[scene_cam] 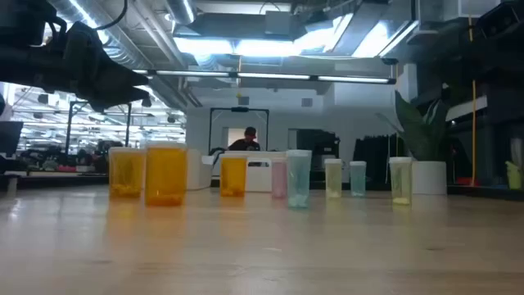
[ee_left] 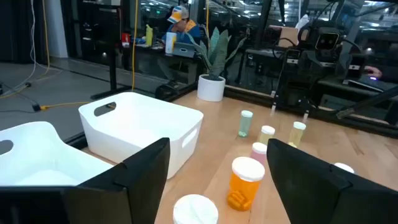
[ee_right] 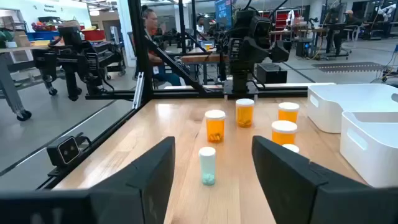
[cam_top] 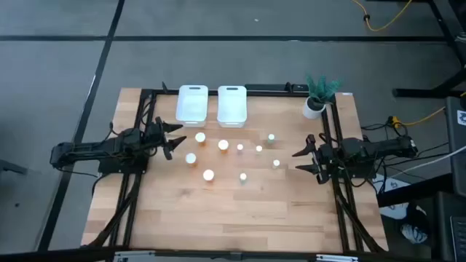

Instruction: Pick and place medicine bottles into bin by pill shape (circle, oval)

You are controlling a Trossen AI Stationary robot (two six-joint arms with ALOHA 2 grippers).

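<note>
Medicine bottles (cam_top: 223,145) between open claws

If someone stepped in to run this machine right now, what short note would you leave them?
Left gripper: open, empty, at the table's left side near the two white plastic bins.
Right gripper: open, empty, waiting at the right side.
White-capped medicine bottles, orange and pale ones: all standing on the wooden table in front of the bins.
Done: nothing in the bins that I can see.
Left: sort every bottle.

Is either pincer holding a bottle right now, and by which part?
Nothing is held. The left pincer and right pincer are both open, clear of the medicine bottles.
</note>
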